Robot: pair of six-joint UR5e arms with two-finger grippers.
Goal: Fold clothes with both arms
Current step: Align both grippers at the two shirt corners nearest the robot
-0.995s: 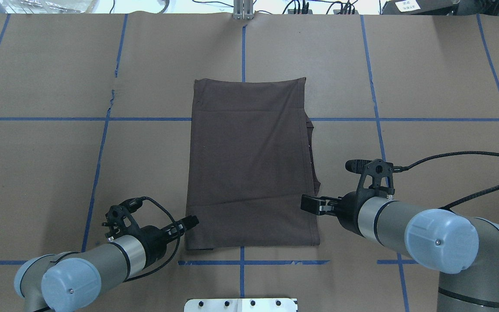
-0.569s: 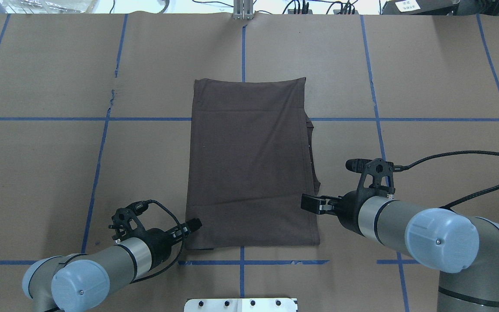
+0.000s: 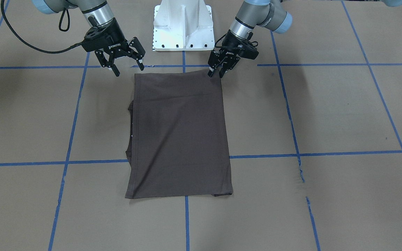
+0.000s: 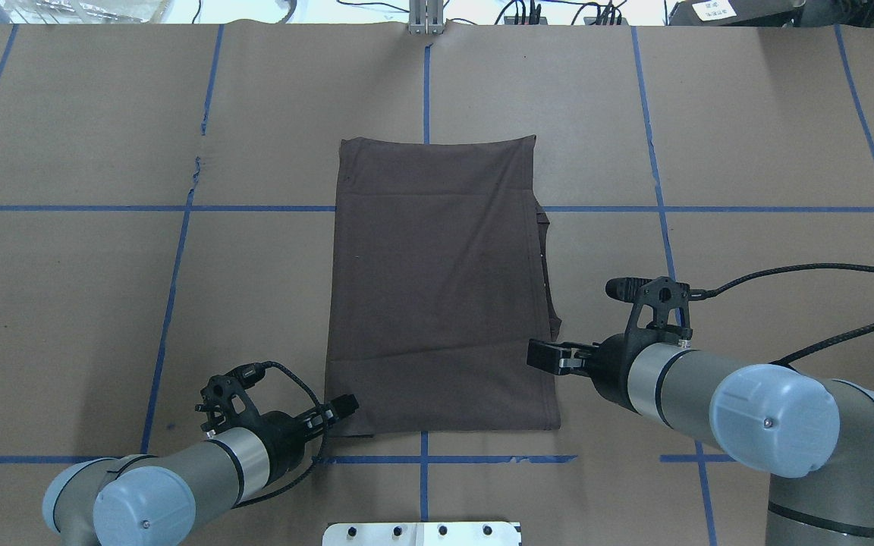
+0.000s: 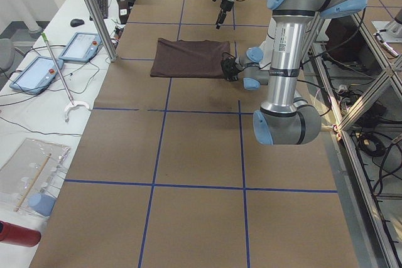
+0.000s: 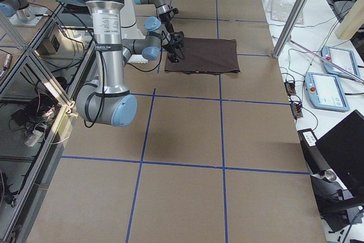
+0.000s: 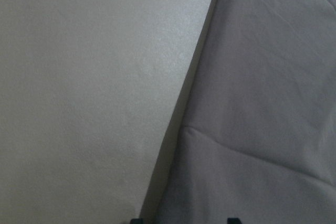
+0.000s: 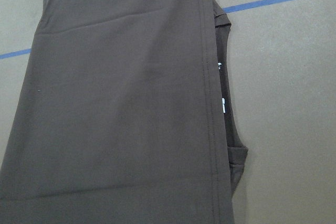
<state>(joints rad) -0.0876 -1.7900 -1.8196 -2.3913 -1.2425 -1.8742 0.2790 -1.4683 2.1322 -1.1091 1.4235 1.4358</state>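
Tool on the left arm (image 4: 342, 407) sits low at the near left corner of the T-shirt (image 4: 437, 288), jaws partly apart astride its edge, gripping nothing; the T-shirt lies folded flat on the desk (image 4: 748, 152). Tool on the right arm (image 4: 539, 356) hangs above the near right edge, spread wide, empty.

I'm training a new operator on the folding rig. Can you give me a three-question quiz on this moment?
1. True or false: the right gripper is shut on the T-shirt.
2. Where on the T-shirt is the left gripper? A) at the corner nearest the robot's left B) at the far edge C) over the middle
3. Fill in: under-layers with small white labels poke out along the T-shirt's edge on the robot's ___ side.
Key: 1 false, its jaws stand open; 2 A; 3 right.
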